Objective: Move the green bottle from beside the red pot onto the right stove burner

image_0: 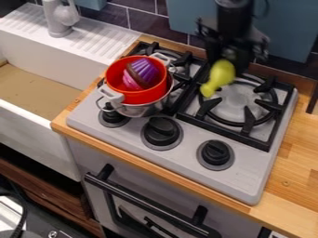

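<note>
The yellow-green toy (220,78) is up top, R of ctr, w/ its fat end at the gripper (229,62) & its narrow end pointing down-L, over the R burner (238,101). Gripper is closed on the toy's upper end. Exact contact is hard to make out, & part of the toy's top is hidden among the dark fingers; the black arm (235,16) is cut off at the top edge. Upper L of ctr, a red pot (138,96) w/ pale handles sits in a metal pot (144,110), which it mostly hides; purple & pink cups (145,69) overlap inside, so can't tell how many. Gray stovetop (133,132) has black grates & 3 dark knobs (162,131) along the front; wood counter (299,153) runs down the R side. White sink (38,90) w/ gray faucet (60,21) at upper L, dark tiled wall (142,19) & blue panels behind, oven handle (149,204) at btm, partly cut-off items in lower L corner.
</note>
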Motion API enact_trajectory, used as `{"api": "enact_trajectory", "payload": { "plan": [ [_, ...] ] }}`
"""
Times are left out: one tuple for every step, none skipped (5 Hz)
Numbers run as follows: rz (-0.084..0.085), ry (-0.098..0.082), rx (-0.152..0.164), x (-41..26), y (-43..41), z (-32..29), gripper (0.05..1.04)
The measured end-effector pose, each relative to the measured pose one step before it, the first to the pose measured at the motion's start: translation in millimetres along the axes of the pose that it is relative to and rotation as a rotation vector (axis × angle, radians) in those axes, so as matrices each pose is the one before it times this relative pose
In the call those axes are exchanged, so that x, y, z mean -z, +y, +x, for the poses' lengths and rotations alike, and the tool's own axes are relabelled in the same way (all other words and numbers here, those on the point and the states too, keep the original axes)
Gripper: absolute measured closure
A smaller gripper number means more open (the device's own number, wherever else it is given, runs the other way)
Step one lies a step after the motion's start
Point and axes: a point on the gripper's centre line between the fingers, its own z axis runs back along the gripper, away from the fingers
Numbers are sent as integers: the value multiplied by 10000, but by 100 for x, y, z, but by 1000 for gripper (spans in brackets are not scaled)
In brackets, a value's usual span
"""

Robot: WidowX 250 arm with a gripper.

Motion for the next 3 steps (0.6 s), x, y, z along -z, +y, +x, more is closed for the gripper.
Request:
{"api": "enact_trajectory", "payload": {
  "plan": [
    [284, -161, 169, 848, -1240, -613, 488],
    [217, -340, -159, -13, -274, 456, 488],
    [437, -35, -452, 644, 325, 52, 488]
  ]
}}
